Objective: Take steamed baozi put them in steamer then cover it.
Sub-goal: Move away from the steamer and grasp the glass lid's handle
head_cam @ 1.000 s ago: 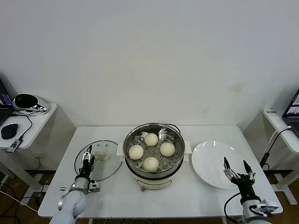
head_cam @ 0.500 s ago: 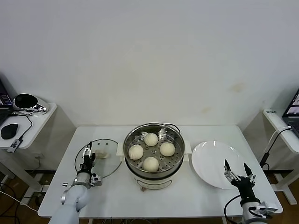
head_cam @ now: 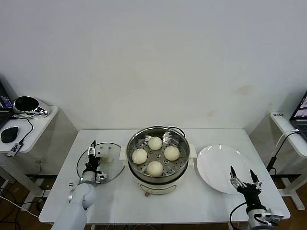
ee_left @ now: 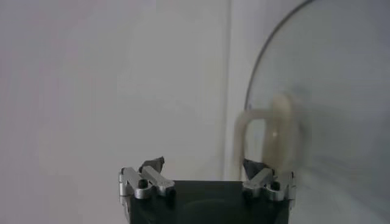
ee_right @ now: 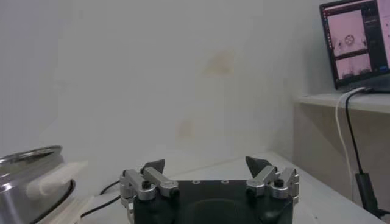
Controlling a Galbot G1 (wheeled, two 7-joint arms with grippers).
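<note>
White wall behind; a white desk (head_cam: 120, 196) is carrying everything.

Steamer (head_cam: 157, 160) is sitting mid-desk, uncovered, with all four steamed baozi (head_cam: 155, 168) resting on its perforated tray. The cover (head_cam: 100, 161) is lying flat on the desk just to the left of the steamer, cream handle up. A white plate (head_cam: 221, 167) is sitting bare to the right of the steamer.

Change against the earlier head frames: the left tool (head_cam: 90, 155) is advancing over the left part of the cover, beside its handle; a second ago it was sitting nearer the desk's front edge, at the cover's rim. Its jaws are standing wide, gripping nothing. The right tool (head_cam: 242, 175) is staying nearly in place, by the plate's front rim; it was sitting a little higher before. Jaws are wide, nothing between them. Baozi, steamer, cover and plate are unchanged.

View differences: the left wrist view is showing the cover's handle (ee_left: 271, 134) close up, arching above the glass ahead of one open fingertip (ee_left: 256, 167), not yet between the jaws; the head view gives only a small pale patch there. The right wrist view is showing the steamer's rim (ee_right: 30, 159) off to one side and a lit laptop (ee_right: 356, 42) on a side table, barely seen in the head view.
</note>
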